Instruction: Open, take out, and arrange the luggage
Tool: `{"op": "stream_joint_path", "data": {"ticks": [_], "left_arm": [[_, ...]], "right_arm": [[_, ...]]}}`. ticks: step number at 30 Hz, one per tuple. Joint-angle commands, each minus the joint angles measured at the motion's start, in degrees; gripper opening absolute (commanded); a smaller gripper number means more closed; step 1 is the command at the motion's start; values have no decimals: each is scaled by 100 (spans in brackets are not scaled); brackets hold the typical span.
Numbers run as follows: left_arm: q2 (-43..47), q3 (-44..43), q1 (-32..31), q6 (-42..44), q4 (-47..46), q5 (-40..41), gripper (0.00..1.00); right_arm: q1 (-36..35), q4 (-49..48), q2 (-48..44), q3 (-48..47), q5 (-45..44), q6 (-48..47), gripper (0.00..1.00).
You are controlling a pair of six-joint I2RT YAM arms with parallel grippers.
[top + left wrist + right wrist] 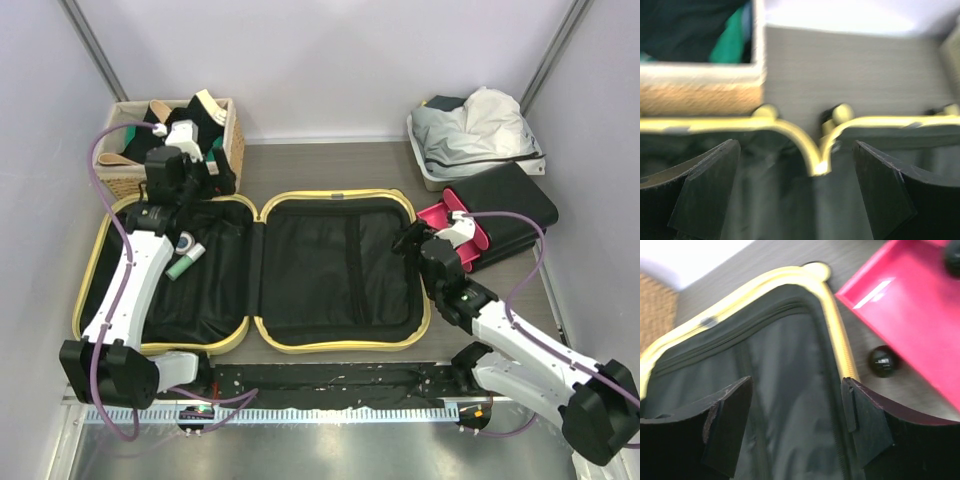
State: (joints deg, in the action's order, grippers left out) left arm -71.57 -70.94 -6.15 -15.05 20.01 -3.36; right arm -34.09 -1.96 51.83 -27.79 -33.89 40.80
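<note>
Luggage first: we see the large pale-yellow hard-shell suitcase point(310, 270) lying wide open and flat in the middle of the table, its two black-lined halves side by side and joined at the centre. A small green tube point(182, 266) lies on the lining of the left half. Our left tool point(796, 150) hovers over the far rim of the suitcase where the halves meet, fingers spread wide with nothing between them. Our right tool point(796, 385) hangs over the far right corner of the right half, its fingers also apart and pinching nothing. A wicker basket point(122, 185) of dark clothes stands at the far left corner of the table, just beside the suitcase. An open pink tray point(520, 205) sits near the right edge, close to the suitcase rim. A pale tray point(425, 165) holding a silvery-white garment point(480, 125) occupies the far right corner.
</note>
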Motion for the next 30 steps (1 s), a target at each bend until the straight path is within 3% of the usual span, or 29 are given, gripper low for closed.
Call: {"op": "stream_joint_path", "data": {"ticks": [1, 4, 14, 20, 22, 25, 30], "left_arm": [[135, 536, 263, 898, 784, 836, 100], [117, 844, 369, 1144, 987, 1380, 100], [-102, 1758, 404, 2436, 451, 1627, 100], [-699, 1926, 589, 2498, 240, 1603, 80], [-866, 1891, 948, 2437, 249, 1435, 72], [-1104, 1838, 1169, 2331, 363, 1030, 71], [-1569, 1864, 1169, 2340, 416, 1110, 67]], "right_arm": [[-63, -735, -384, 64, 1005, -501, 77], [-54, -675, -464, -338, 1393, -1045, 75], [-28, -209, -95, -1843, 1086, -2469, 75], [16, -217, -208, -1906, 963, -2866, 75], [34, -226, -287, -1844, 911, -2876, 75], [51, -314, -428, -1722, 928, -2858, 75], [86, -340, -595, -1607, 823, -2928, 77]]}}
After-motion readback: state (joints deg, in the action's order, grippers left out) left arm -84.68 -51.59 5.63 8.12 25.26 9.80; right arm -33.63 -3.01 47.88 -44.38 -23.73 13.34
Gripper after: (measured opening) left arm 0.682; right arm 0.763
